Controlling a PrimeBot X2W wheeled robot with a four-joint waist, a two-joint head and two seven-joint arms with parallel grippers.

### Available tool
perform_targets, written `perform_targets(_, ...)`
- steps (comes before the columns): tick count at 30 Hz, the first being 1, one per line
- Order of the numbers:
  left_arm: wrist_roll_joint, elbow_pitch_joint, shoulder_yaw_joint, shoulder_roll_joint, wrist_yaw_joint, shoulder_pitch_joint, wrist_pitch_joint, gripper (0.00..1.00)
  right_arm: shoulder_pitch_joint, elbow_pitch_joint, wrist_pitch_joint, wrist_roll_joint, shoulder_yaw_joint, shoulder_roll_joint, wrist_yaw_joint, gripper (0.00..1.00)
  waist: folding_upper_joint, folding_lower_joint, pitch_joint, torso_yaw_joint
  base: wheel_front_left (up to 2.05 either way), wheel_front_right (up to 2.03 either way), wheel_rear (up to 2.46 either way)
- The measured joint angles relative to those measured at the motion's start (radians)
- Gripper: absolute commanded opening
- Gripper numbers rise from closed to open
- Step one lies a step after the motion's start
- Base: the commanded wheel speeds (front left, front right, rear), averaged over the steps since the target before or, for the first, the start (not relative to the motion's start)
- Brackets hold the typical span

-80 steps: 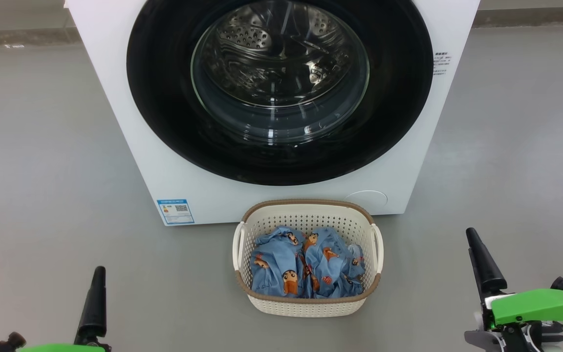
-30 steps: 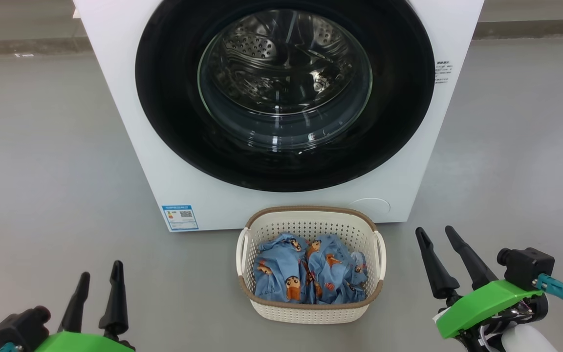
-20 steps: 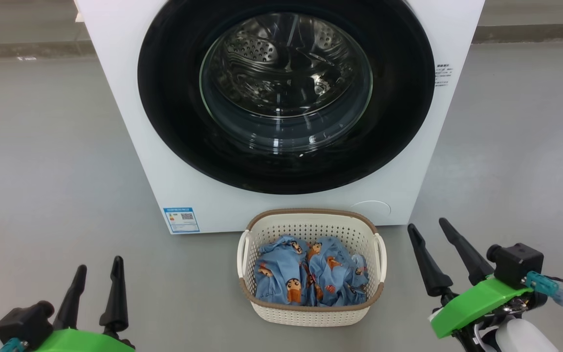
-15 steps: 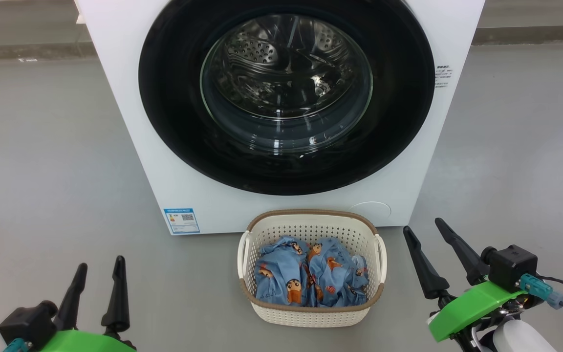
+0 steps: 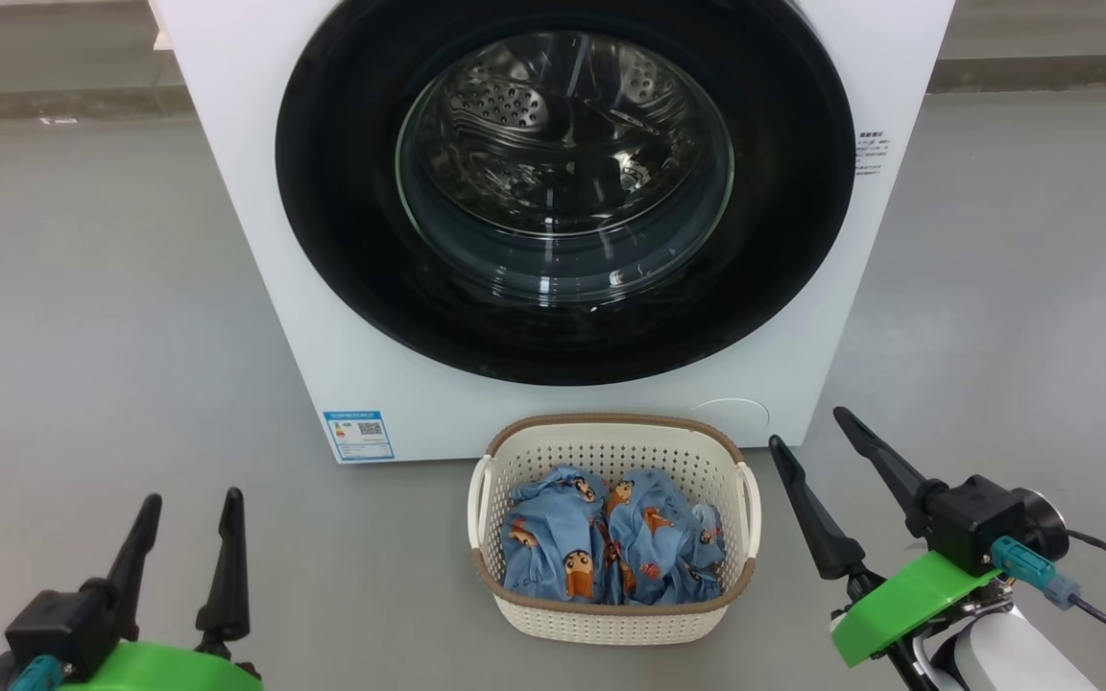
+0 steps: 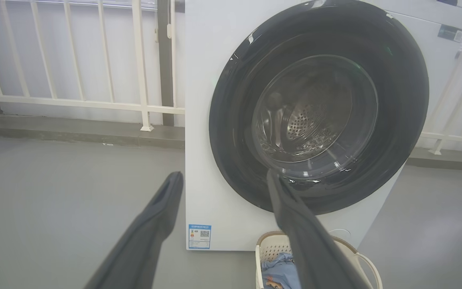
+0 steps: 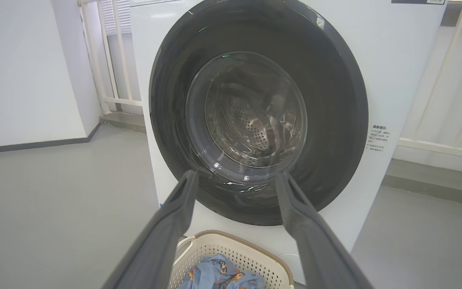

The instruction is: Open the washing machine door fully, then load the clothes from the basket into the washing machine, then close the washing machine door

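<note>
The white washing machine (image 5: 255, 269) stands straight ahead, its round black-rimmed glass door (image 5: 563, 182) flat against the front. The steel drum shows through the glass. On the floor before it sits the cream basket (image 5: 611, 614) holding light blue printed clothes (image 5: 601, 547). My left gripper (image 5: 190, 499) is open at the lower left, well clear of the basket. My right gripper (image 5: 809, 425) is open just right of the basket's right handle, fingers pointing at the machine. The door also appears in the left wrist view (image 6: 319, 108) and the right wrist view (image 7: 255, 108), past the open fingers.
Grey floor (image 5: 83, 336) spreads on both sides of the machine. A white railing (image 6: 74, 102) on a low kerb runs behind it. A white wall (image 7: 18, 72) with a dark skirting stands off to the machine's left. A blue label (image 5: 359, 435) marks the lower front.
The camera has shifted slightly. My right gripper has moved forward and left toward the basket's right side and the machine. The left gripper has turned, so both its fingers now show. The door, basket and clothes are unchanged.
</note>
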Motion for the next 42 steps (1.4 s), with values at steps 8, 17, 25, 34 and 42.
perform_targets(8, 0.003, 0.0, 0.001, 0.0, 0.002, -0.009, -0.003, 1.0, -0.004, -0.005, -0.001, -0.005, 0.003, 0.0, 0.001, 1.0, 0.0, 0.0001, 0.0, -0.002, 0.0, 0.0, 0.0)
perform_targets(17, 0.008, 0.0, 0.002, 0.0, 0.002, -0.009, -0.003, 1.0, -0.004, -0.009, -0.001, -0.005, -0.002, 0.002, 0.001, 1.0, 0.0, 0.0001, 0.005, -0.004, 0.0, 0.0, 0.0)
perform_targets(25, 0.008, 0.0, 0.003, 0.001, 0.002, -0.009, -0.004, 1.0, -0.004, -0.011, -0.001, -0.005, -0.01, 0.006, 0.001, 1.0, 0.0, 0.0, 0.007, -0.006, 0.0, 0.0, 0.0)
perform_targets(34, 0.008, 0.0, 0.003, 0.001, 0.002, -0.009, -0.004, 1.0, -0.004, -0.015, -0.001, -0.006, -0.017, 0.007, 0.001, 1.0, 0.0, 0.0001, 0.008, -0.007, 0.0, 0.0, 0.0)
perform_targets(42, 0.008, 0.0, 0.006, 0.0, 0.002, -0.009, -0.004, 1.0, -0.003, -0.016, -0.001, -0.006, -0.039, 0.008, 0.001, 1.0, 0.0, 0.0001, 0.008, -0.007, 0.0, 0.0, 0.0)
